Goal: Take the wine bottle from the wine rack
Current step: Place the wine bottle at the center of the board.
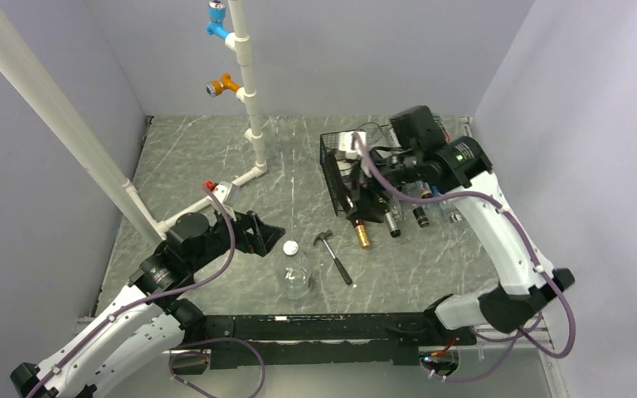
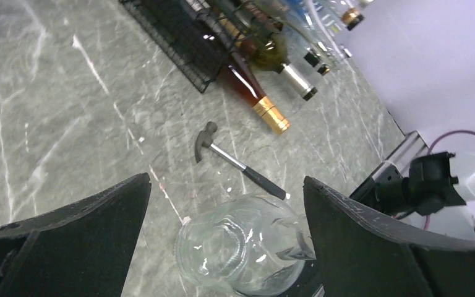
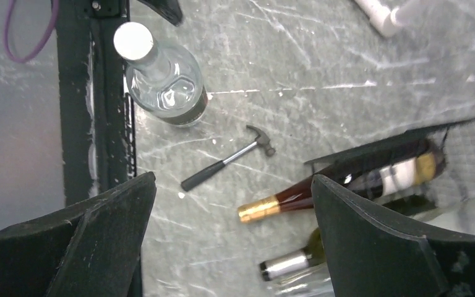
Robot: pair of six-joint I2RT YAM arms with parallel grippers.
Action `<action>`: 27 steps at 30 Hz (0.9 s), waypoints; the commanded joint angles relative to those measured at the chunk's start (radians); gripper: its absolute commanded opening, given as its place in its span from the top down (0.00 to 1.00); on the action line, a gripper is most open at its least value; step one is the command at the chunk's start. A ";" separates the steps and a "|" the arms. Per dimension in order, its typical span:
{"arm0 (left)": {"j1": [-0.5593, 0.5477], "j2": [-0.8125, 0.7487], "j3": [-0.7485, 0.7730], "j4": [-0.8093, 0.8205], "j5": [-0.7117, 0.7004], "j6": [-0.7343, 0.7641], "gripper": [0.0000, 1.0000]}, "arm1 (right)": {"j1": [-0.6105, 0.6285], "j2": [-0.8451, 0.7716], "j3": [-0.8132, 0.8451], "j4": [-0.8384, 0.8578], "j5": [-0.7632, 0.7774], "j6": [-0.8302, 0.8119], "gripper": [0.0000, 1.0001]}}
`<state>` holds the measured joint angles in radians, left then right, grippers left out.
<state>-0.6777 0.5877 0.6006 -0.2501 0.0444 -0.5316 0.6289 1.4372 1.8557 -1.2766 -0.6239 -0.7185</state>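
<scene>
Wine bottle (image 3: 303, 197): gold-foil neck juts from wine rack (image 1: 329, 170), far right | likely heavy, slick, breakable; take the neck behind the foil | right gripper (image 3: 232, 178) above, fingers wide, empty | left gripper (image 2: 226, 178) wide, empty

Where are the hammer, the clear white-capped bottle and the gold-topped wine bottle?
hammer (image 3: 226, 162): right wrist view, middle of its handle.
clear bottle (image 3: 167, 93): right wrist view, on its glass body.
wine bottle (image 2: 247, 88): left wrist view, on its reddish neck, just behind the gold top.

Pale lavender walls (image 1: 340, 50) enclose a grey marbled tabletop (image 1: 216, 149).
</scene>
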 commanded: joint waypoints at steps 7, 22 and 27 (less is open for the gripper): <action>-0.003 -0.014 0.135 0.102 0.239 0.252 0.00 | -0.386 -0.282 -0.547 0.511 -0.551 0.249 0.00; -0.083 0.003 0.157 -0.022 0.362 0.488 0.01 | -0.570 -0.354 -0.805 0.547 -0.702 0.161 0.00; -0.118 -0.026 0.067 0.078 0.436 0.594 0.00 | -0.575 -0.352 -0.818 0.564 -0.703 0.167 0.00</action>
<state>-0.7727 0.5781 0.7216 -0.2592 0.4305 -0.0601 0.0608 1.0958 1.0500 -0.7654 -1.2785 -0.5190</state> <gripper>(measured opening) 0.995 0.994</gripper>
